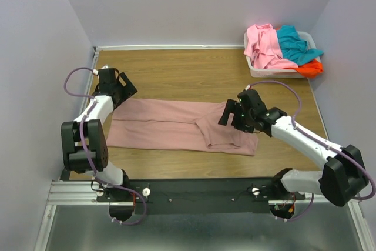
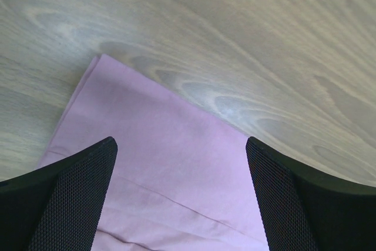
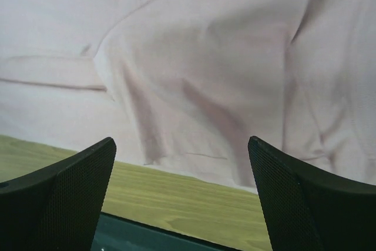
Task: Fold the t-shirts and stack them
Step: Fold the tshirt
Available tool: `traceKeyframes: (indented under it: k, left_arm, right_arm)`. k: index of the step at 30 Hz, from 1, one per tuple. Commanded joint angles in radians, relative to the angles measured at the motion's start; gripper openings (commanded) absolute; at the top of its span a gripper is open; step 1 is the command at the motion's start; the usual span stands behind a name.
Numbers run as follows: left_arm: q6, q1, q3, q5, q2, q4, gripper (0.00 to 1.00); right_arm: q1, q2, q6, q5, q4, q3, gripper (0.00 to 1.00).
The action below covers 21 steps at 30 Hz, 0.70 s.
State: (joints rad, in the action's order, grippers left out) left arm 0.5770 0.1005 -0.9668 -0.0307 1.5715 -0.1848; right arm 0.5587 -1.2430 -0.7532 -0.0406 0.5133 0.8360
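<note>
A dusty mauve tee [image 1: 182, 126] lies flat on a wooden surface [image 1: 176, 72], folded into a long band that runs from left to right. All places here are given from this tee.

The left claw [image 1: 124, 91] hangs over the tee's left end, at its far corner. Its two black fingers [image 2: 70, 198] stand wide apart and hold nothing. The left wrist view looks down between them at the smooth cloth, with the corner of the tee and bare wood beyond it.

The right claw [image 1: 231, 113] hangs over the tee's right part, where a layer of cloth lies folded over and creased. Its fingers [image 3: 305, 204] are also spread wide with nothing between them. The right wrist view shows rumpled cloth with several soft ridges, then the tee's near edge and a strip of wood in front of it.

Beyond the tee's right end, well apart from it, a white basket [image 1: 258, 70] sits at the far corner of the surface. It holds three more tees in a heap: a bright pink one [image 1: 264, 45], a teal one [image 1: 294, 44] and an orange-red one [image 1: 311, 67] spilling over the rim.
</note>
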Motion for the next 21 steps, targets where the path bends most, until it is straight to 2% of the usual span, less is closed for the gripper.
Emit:
traceKeyframes:
  k: [1, 6, 10, 12, 16, 20, 21]
  left_arm:
    - [-0.002, -0.053, 0.013, 0.008, -0.059, -0.008, 0.98]
    - [-0.002, -0.171, 0.080, 0.023, -0.025, 0.019, 0.98]
    - [-0.016, -0.206, 0.144, -0.092, 0.031, 0.071, 0.98]
    - [-0.009, -0.225, 0.161, -0.087, 0.035, 0.079, 0.98]
    - [-0.005, -0.252, 0.206, -0.058, 0.013, 0.070, 0.98]
    - [0.026, -0.307, 0.275, -0.051, -0.028, 0.073, 0.98]
    - [0.053, -0.336, 0.290, -0.054, -0.036, 0.073, 0.98]
  right_arm:
    - [-0.003, -0.042, -0.046, 0.123, -0.101, -0.101, 1.00]
    - [-0.003, -0.068, -0.100, 0.045, -0.108, -0.209, 1.00]
    - [-0.005, -0.147, -0.075, -0.054, -0.110, -0.184, 1.00]
    - [-0.019, -0.246, -0.045, -0.068, -0.127, -0.158, 1.00]
    - [-0.069, -0.444, 0.032, -0.100, -0.144, -0.025, 1.00]
    - [-0.141, -0.604, 0.116, -0.105, -0.148, 0.188, 1.00]
    - [-0.167, -0.643, 0.147, -0.119, -0.148, 0.286, 1.00]
